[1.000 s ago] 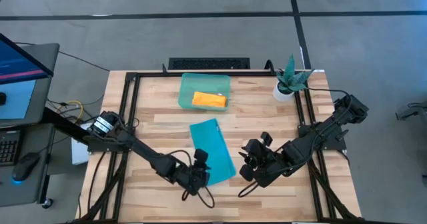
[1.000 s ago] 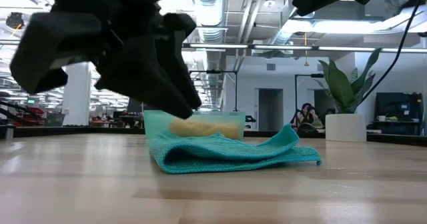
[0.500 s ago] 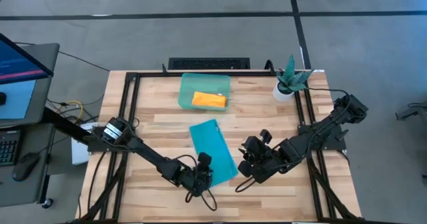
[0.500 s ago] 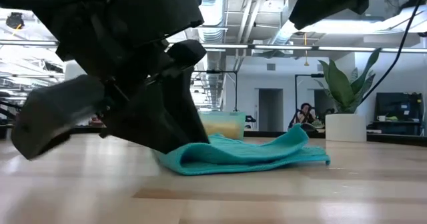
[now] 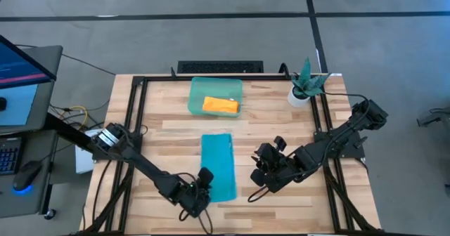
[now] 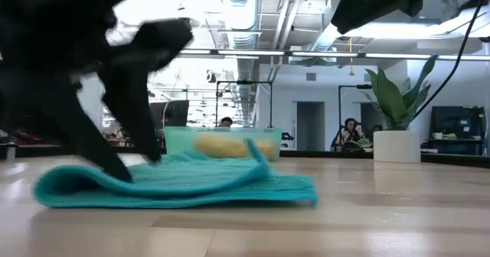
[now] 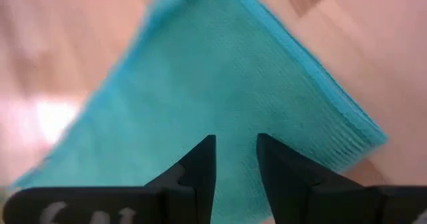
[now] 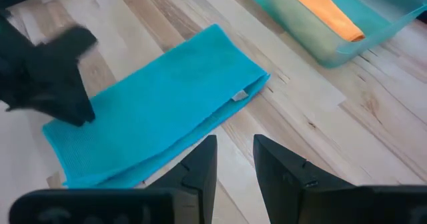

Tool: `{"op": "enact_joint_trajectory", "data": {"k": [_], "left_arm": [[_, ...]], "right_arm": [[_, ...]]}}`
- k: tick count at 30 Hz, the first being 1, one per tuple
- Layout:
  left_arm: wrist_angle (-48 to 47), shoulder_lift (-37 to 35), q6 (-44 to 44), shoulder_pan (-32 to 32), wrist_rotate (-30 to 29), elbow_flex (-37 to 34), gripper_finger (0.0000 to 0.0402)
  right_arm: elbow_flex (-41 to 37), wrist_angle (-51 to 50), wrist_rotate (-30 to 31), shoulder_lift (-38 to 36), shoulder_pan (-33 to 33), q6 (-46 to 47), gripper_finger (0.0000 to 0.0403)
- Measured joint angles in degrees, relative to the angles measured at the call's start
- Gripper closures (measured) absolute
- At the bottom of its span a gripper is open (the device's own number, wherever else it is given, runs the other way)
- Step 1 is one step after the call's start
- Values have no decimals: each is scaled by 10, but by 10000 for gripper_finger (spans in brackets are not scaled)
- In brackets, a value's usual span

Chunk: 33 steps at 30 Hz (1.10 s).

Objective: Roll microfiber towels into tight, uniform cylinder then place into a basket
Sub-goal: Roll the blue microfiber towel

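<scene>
Left claw (image 5: 200,192) sits at near end of folded teal towel (image 5: 217,166), fingers slightly apart over it, grip unclear; towel's long axis points toward basket (image 5: 197,99); right claw (image 5: 266,173) just beside, empty, slightly apart.

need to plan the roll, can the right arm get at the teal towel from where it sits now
Probably yes. The right gripper hovers just beside the teal towel, with only bare table between them. The left gripper is already at the towel's near end, so the far end looks freer.
</scene>
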Motion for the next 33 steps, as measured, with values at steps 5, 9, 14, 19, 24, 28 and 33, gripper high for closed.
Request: {"op": "enact_joint_trajectory", "data": {"k": [5, 9, 14, 19, 24, 28, 33], "left_arm": [[-1, -57, -28, -21, -52, 2, 299], [-12, -85, -41, -49, -94, 2, 299], [-15, -97, -27, -100, -193, 3, 299], [-25, -97, -15, -145, -244, 39, 299], [-22, -98, -58, -175, -243, 70, 299], [-55, -98, -121, -195, -239, 69, 299], [-93, -98, -229, -206, -223, 49, 299]], "right_arm": [[0, 6, 0, 0, 0, -23, 281], [1, 32, 0, 0, 1, -56, 281], [1, 117, 0, 0, 18, -175, 281], [1, 237, 0, 7, 48, -340, 281], [0, 326, 0, 31, 76, -468, 281], [1, 394, 0, 50, 89, -572, 281], [15, 416, -4, 66, 96, -620, 281]]}}
